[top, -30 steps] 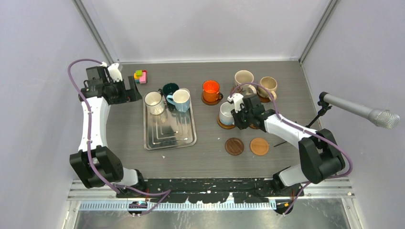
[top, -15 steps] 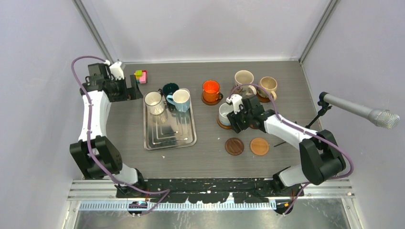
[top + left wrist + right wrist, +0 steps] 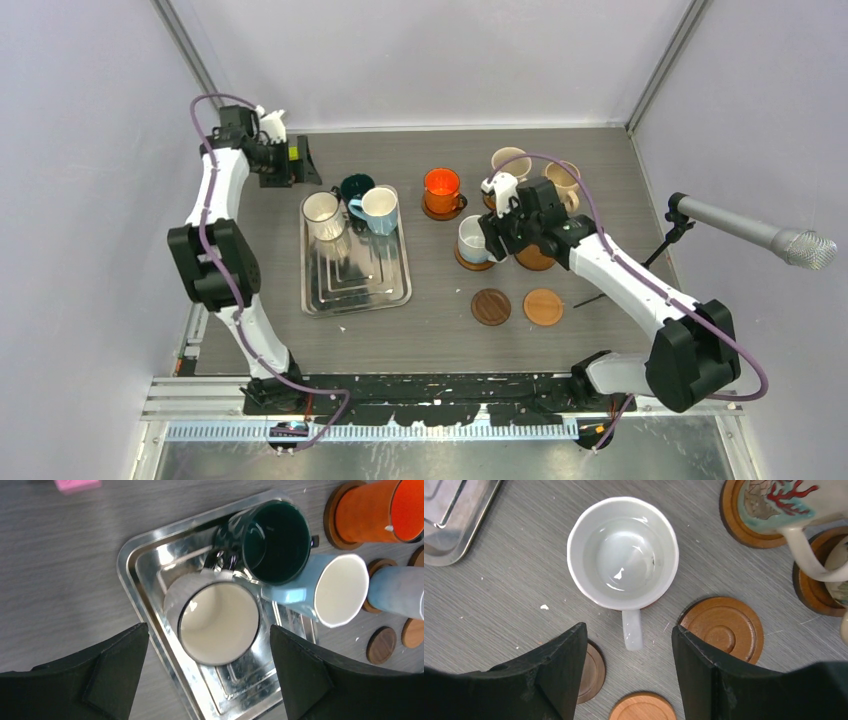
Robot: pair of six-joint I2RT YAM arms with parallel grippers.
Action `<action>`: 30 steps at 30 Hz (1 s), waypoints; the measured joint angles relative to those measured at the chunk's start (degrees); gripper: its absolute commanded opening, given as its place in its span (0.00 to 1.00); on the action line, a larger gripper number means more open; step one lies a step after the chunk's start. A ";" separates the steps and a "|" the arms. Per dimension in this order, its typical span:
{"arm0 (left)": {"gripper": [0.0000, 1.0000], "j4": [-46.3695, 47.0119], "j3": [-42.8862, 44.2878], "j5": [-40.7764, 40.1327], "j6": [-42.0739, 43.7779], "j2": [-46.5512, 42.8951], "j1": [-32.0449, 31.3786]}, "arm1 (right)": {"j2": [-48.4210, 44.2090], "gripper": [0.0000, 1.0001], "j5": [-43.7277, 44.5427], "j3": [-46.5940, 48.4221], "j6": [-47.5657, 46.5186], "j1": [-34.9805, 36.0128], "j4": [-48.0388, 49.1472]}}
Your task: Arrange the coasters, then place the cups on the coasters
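Right gripper (image 3: 628,630) gapes empty over the pale round ceramic mug (image 3: 623,552), handle at 6 o'clock, already seated on its round brown coaster (image 3: 466,265).

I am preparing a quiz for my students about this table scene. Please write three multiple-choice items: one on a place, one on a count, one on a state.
1. The cream mug with the dark rim stands: A on a coaster; B in the metal tray; C on the bare table.
2. How many coasters hold no mug? A one; B three; C six.
3. The right arm's jaws are: A open; B shut on a mug; C shut on a coaster.

1 B: tray metal shows all around it.
2 B: the right wrist view shows three bare discs.
3 A: the right gripper has its fingers apart on either side of the pale mug handle, not touching it.
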 measured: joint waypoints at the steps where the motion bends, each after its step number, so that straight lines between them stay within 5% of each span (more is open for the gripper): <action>1: 0.90 -0.11 1.07 0.35 -0.35 1.38 -0.55 | 0.00 0.67 0.20 0.81 0.31 0.00 -0.31; 16: 0.58 -2.27 9.33 7.56 -0.28 14.78 -4.92 | -0.02 0.68 2.54 7.08 1.79 0.00 -4.48; 30: 0.50 -3.28 -5.31 11.87 7.85 6.34 -5.95 | 1.60 0.68 0.98 9.70 1.73 0.00 -5.29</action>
